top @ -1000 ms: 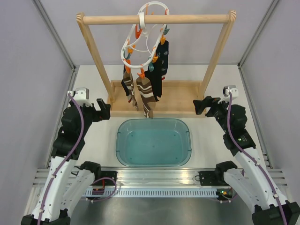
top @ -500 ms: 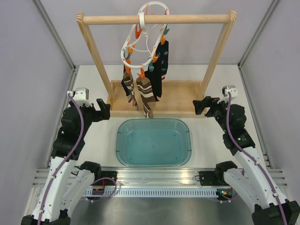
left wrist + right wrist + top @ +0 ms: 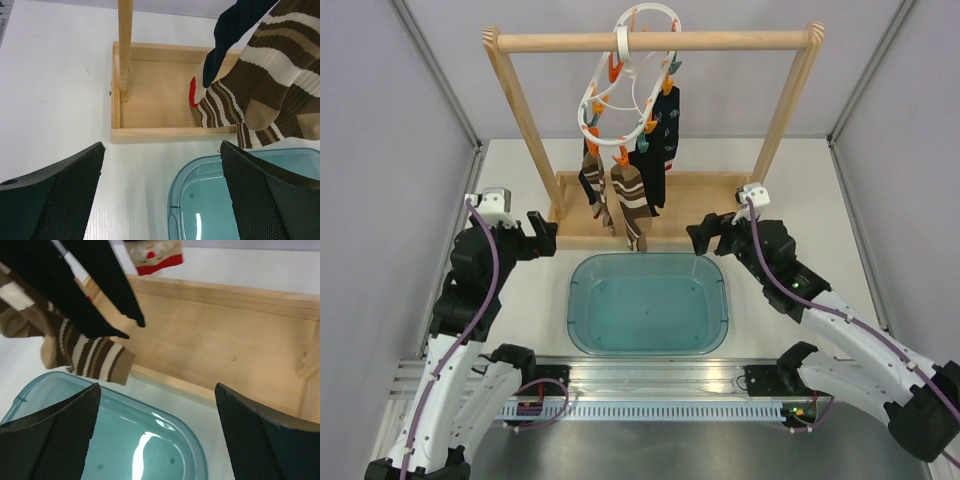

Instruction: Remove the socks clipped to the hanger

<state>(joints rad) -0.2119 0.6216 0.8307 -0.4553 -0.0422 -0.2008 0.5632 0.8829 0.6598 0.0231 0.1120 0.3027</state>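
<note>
**Socks on the hanger, both jaws released**

Socks (image 3: 632, 190) are seen hanging from the orange and teal pegs (image 3: 613, 68) of the white hanger (image 3: 623, 45). The hanger is hooked over the wooden rail (image 3: 740, 41) at the back of the worktop (image 3: 790, 180). Striped socks (image 3: 270, 90) are clipped toward the left and front, dark socks (image 3: 662, 150) toward the right. None is seen in the blue tub (image 3: 576, 310), which is set just in front of the frame, so the task is judged barely begun.

The jaws of both arms are spread wide and nothing is held in them. The left arm (image 3: 470, 270) is held beside the left post. The right arm (image 3: 770, 255) is held low near the tub's far rim, pointed at the sock toes but apart from them.

A reach by the right arm is judged to be the step in hand. One sock should be singled out, and the lowest striped toe (image 3: 95, 357) is the nearest. The fabric should be taken fairly high, with neighbouring socks kept out of the jaws. Once the grip is firm, the sock should be pulled straight down. That way the peg is made to let go without the hanger being swung or dragged off the rail. The sock can then be let go over the tub.
</note>
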